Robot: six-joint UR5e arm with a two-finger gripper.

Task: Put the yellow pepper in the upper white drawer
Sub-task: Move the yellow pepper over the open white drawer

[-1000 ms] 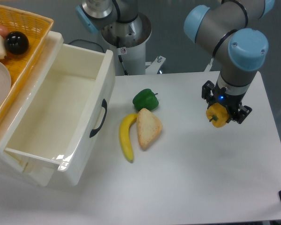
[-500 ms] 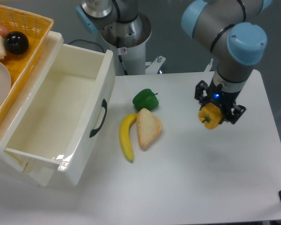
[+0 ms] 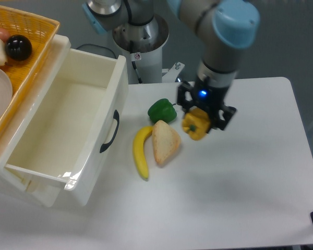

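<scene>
My gripper (image 3: 201, 119) is shut on the yellow pepper (image 3: 195, 125) and holds it above the table, just right of the bread slice (image 3: 165, 142) and the green pepper (image 3: 161, 111). The upper white drawer (image 3: 62, 130) stands pulled open at the left, its inside bare, its black handle (image 3: 111, 131) facing the table's middle. The pepper is well to the right of the drawer.
A long yellow banana (image 3: 141, 151) lies left of the bread. A yellow wicker basket (image 3: 28, 36) with a black ball and pale items sits at the back left above the drawer. The robot base (image 3: 141, 39) stands behind the table.
My gripper has carried the yellow pepper leftward across the table, from near the right side to beside the bread and green pepper.
</scene>
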